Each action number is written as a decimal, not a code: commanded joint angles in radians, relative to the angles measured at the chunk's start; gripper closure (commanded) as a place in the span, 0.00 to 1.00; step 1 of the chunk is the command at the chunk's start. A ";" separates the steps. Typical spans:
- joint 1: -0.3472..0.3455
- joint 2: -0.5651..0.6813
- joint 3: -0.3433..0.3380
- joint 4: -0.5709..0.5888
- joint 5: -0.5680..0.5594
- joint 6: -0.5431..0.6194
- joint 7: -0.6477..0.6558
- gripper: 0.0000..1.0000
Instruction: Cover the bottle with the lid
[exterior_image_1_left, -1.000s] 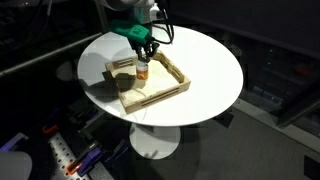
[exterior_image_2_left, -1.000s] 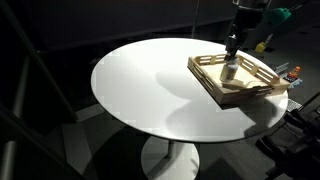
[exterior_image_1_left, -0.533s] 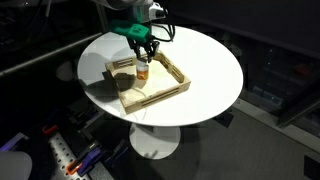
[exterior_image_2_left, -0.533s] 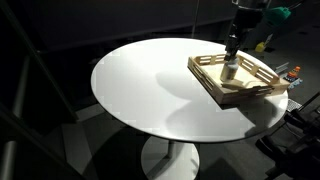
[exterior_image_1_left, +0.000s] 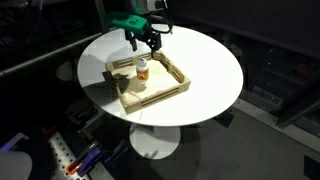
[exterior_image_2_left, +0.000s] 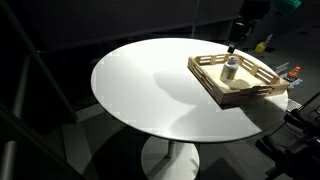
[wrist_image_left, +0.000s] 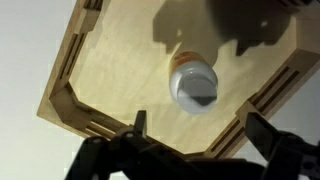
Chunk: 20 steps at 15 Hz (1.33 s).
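A small white bottle (exterior_image_1_left: 142, 72) with an orange label stands upright in the wooden tray (exterior_image_1_left: 160, 97) on the round white table, and shows in both exterior views (exterior_image_2_left: 231, 70). The white lid (wrist_image_left: 193, 86) sits on top of the bottle, seen from above in the wrist view. My gripper (exterior_image_1_left: 146, 43) hangs a little above the bottle, open and holding nothing. In the wrist view its fingertips (wrist_image_left: 140, 122) stand wide apart at the lower edge, clear of the lid. The gripper (exterior_image_2_left: 235, 40) is also apart from the bottle in an exterior view.
The tray (wrist_image_left: 66, 62) has raised slatted walls and lies near the table's edge (exterior_image_2_left: 215, 92). The white table (exterior_image_2_left: 150, 85) stretches wide beside it. Dark room and floor clutter (exterior_image_1_left: 75, 160) surround the table's pedestal.
The gripper was partly open low over the bottle top; it has opened wider and risen, and the lid stays on the bottle.
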<state>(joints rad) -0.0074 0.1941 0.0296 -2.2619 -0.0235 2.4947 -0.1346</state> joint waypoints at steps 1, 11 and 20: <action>0.013 -0.104 -0.027 -0.048 -0.044 -0.077 0.118 0.00; 0.001 -0.460 -0.010 -0.166 -0.027 -0.393 0.299 0.00; -0.003 -0.560 0.001 -0.149 -0.019 -0.488 0.310 0.00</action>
<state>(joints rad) -0.0060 -0.3655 0.0270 -2.4124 -0.0437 2.0087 0.1769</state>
